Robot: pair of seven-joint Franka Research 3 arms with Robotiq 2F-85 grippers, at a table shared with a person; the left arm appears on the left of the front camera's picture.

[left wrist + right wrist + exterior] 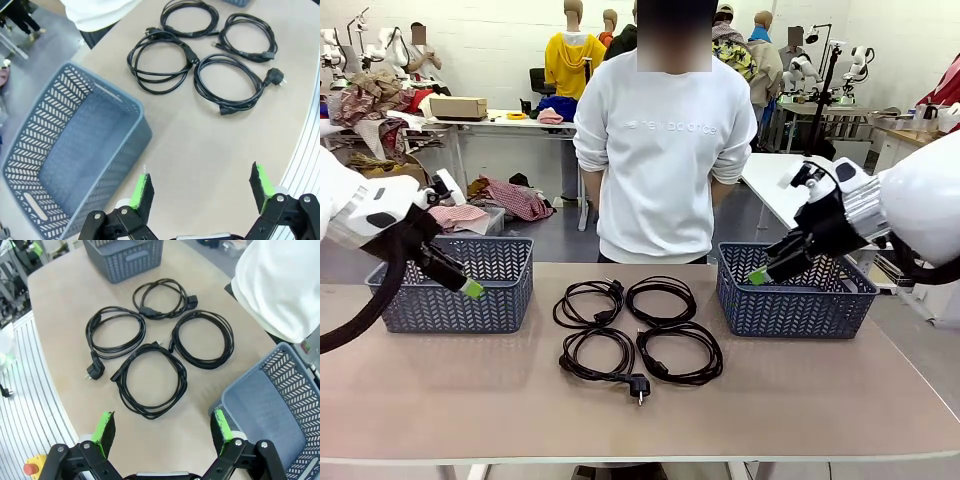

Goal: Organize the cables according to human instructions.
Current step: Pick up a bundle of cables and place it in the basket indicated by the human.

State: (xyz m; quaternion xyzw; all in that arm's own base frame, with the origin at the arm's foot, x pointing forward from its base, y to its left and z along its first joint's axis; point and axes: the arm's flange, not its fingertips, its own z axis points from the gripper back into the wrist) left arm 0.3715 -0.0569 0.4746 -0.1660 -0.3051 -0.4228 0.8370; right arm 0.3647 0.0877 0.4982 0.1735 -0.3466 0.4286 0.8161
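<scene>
Sorting not yet begun, with four thin black coiled power cords lying together on beige table between two empty grey plastic lattice baskets, left gripper and right gripper hovering wide open, holding nothing.

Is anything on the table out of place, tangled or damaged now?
Nothing stands out. The four cables lie as neat round coils in the middle of the table, between the left basket and the right basket, which both stand upright.
</scene>
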